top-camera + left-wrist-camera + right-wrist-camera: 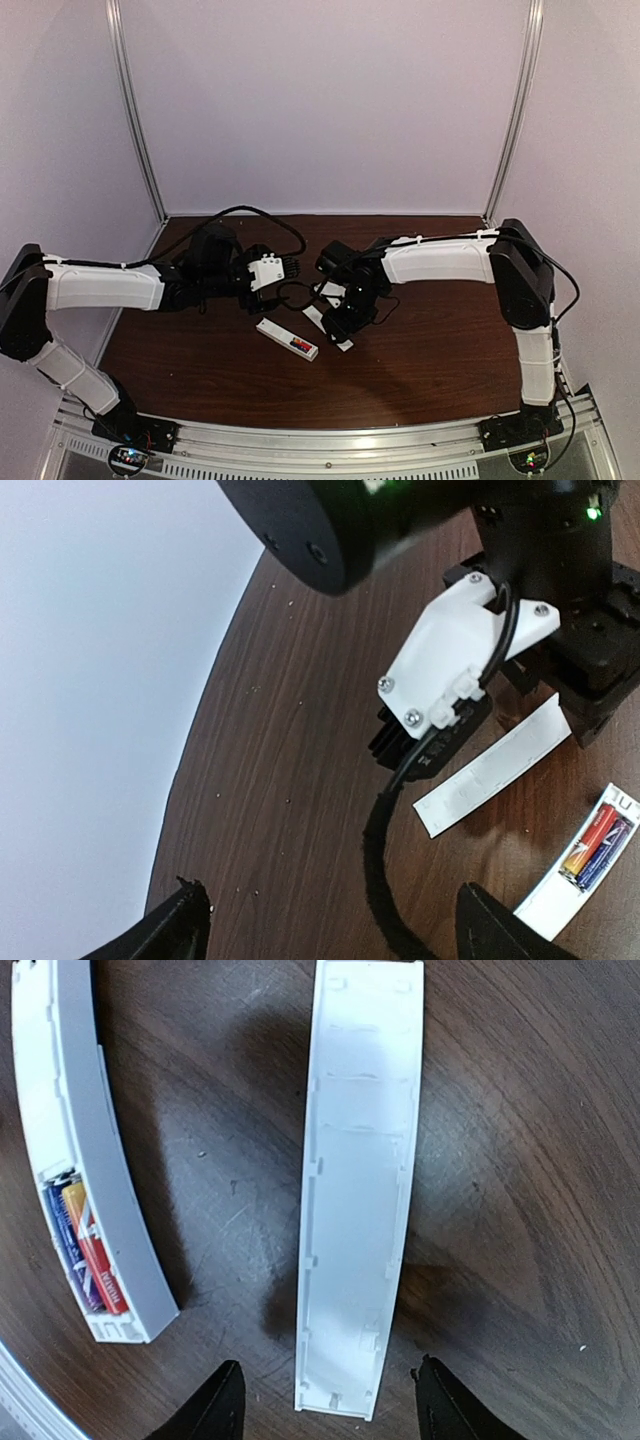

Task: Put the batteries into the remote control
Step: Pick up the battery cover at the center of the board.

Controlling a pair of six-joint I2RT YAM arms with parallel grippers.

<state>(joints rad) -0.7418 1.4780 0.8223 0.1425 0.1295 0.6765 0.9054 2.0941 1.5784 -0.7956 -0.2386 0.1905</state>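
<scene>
The white remote control [287,339] lies on the table between the arms; it also shows in the right wrist view [90,1150] and the left wrist view [580,875]. A blue-purple battery [68,1250] and a red-orange battery [95,1255] sit side by side in its slot. The flat white cover strip [360,1180] lies beside it, inside face up, also in the left wrist view [495,765]. My right gripper [325,1405] is open, its fingers either side of the cover's near end, just above it. My left gripper [330,925] is open and empty over bare table, behind the remote.
The table is dark brown wood [430,340] with white walls on three sides. My right arm's wrist and black cable [400,810] lie close in front of the left gripper. A metal rail [330,440] runs along the near edge.
</scene>
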